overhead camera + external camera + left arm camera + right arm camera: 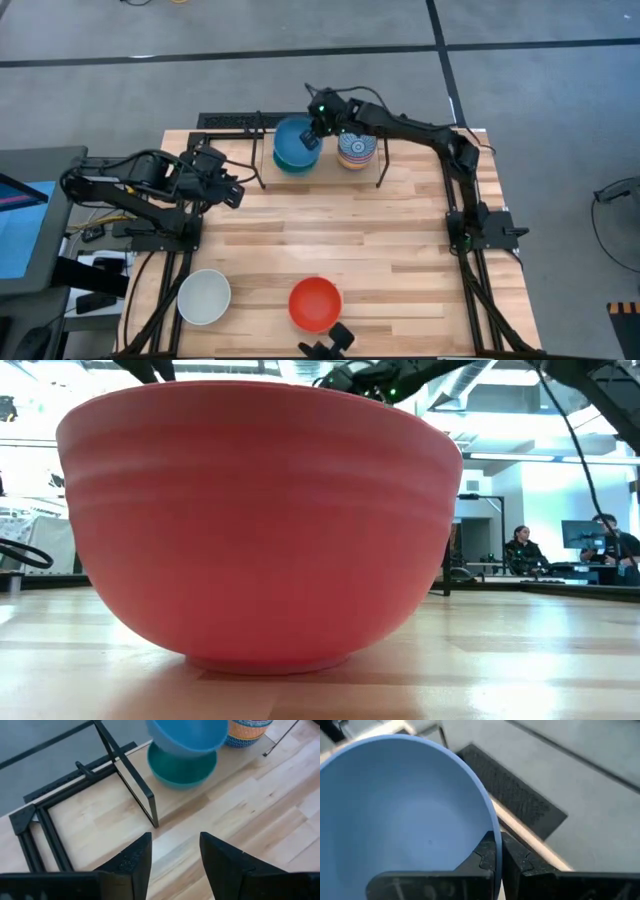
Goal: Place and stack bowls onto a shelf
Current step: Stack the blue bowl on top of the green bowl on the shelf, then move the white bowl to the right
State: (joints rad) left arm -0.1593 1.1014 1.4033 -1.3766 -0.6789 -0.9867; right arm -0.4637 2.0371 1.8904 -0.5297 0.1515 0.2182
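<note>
Filling low view, red bowl [255, 520] hides shelf, right tool [499, 857] pinching blue bowl [395, 815]

You cannot read any words, numbers, labels or signs here. Nothing on the bowls, the shelf, the arms or the table has writing you can make out.

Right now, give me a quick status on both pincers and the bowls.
Right pincer shut on blue bowl rim, above green bowl on shelf. Left pincer open, idle. White bowl, red bowl waiting. Nothing blocking.
</note>
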